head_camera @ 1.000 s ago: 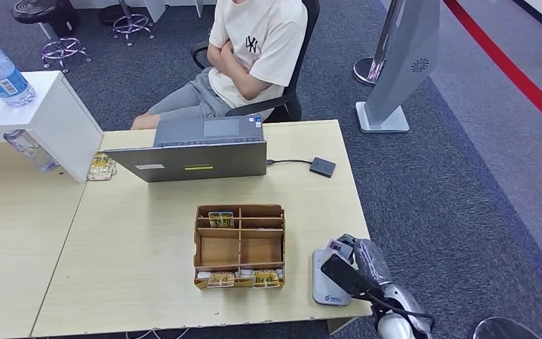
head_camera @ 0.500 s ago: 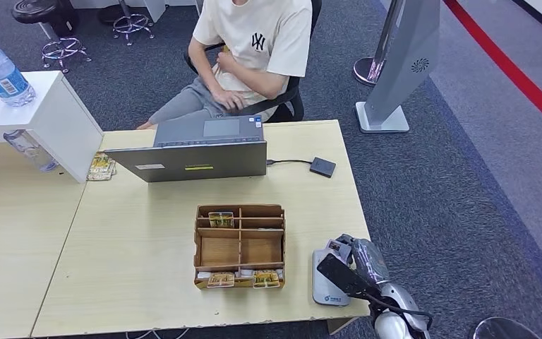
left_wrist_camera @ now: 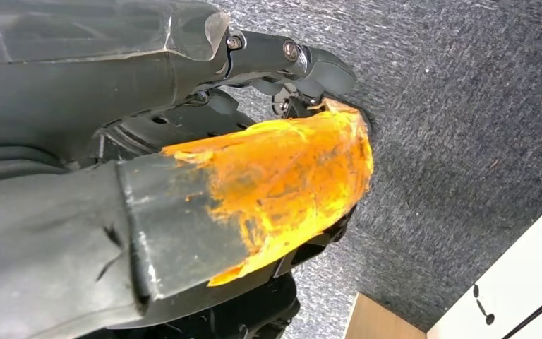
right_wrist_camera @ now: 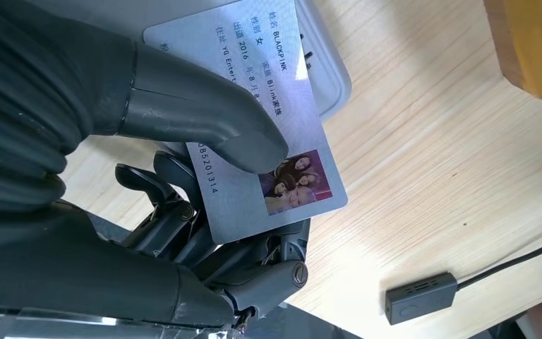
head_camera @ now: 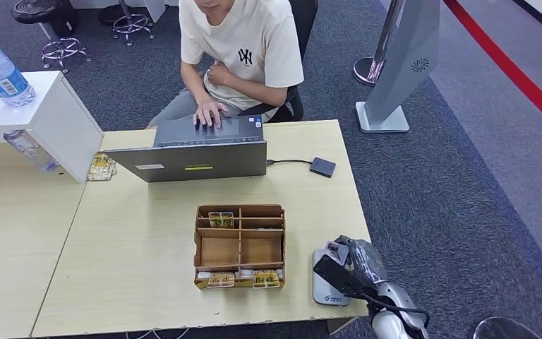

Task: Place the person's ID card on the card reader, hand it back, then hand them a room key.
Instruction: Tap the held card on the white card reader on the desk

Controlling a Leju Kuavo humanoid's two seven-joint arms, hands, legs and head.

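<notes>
Our right hand [head_camera: 356,260] grasps the ID card [right_wrist_camera: 268,138], thumb pressed on its face, fingers [right_wrist_camera: 183,212] underneath, at about five o'clock on the table [head_camera: 148,261], over the card reader [head_camera: 324,286]. We judge the main risk is the card sliding out of this thin pinch, or ending up half off the reader. Our left hand: empty; we cannot tell whether it is open or closed.

At six o'clock, beside the reader, stands the wooden card box [head_camera: 240,246] with room keys [head_camera: 266,278]. Further, at twelve, the laptop [head_camera: 197,152] stands between us and the person [head_camera: 243,56] typing, so handing back means reaching round it. A small black box [head_camera: 322,167] sits at one o'clock.
</notes>
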